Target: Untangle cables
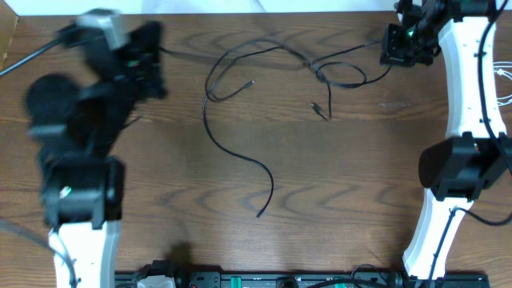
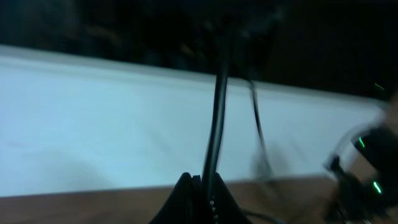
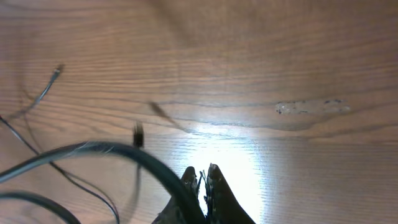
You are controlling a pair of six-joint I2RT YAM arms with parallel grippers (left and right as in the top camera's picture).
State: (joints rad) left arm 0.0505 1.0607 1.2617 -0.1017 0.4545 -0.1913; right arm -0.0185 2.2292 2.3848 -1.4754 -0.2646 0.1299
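Cables (image 1: pixel 240 58): thin black cords, spread over the table (image 1: pixel 360 184) between the two claws. Left claw (image 2: pixel 200 185) was found clamped on one cord, which rose straight from its tips; that view was blurred. Right claw (image 3: pixel 203 177) was found pinched on another cord, which arced away to its left. A small tangle (image 1: pixel 322 74) of crossed loops was noted near the right claw, well apart from the left. One long cord (image 1: pixel 264 172) was laid in an open curve, clear of both claws. Work was judged partly done: the cords were spread out, but the crossing by the right claw was left to be drawn apart.
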